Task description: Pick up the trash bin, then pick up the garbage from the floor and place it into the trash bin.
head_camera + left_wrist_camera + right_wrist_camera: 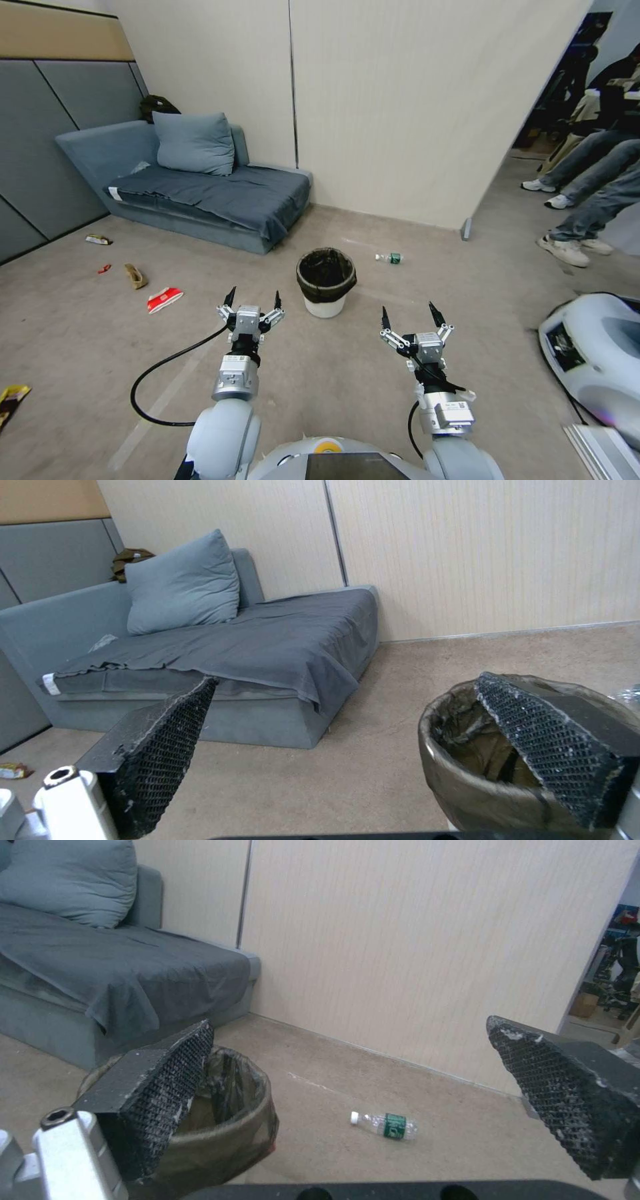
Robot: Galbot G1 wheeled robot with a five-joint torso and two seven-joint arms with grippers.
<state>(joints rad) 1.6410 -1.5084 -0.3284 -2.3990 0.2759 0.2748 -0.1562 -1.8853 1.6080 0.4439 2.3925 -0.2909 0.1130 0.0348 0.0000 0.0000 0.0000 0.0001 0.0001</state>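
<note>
Beige carpet (347,373) runs to a grey sofa (200,193), and on it the black-lined trash bin (326,280) stands just ahead of and between the left gripper (253,299) and right gripper (410,316), both splayed wide and empty, with a green-labelled bottle (389,257) near the bin and a red-and-white carton (164,299) off to the left.

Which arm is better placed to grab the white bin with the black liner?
Probably left, by a small margin. The left gripper, jaws open, sits closer to the white plastic trash bin with the black liner; the right gripper, also open, hangs nearer the robot.
</note>
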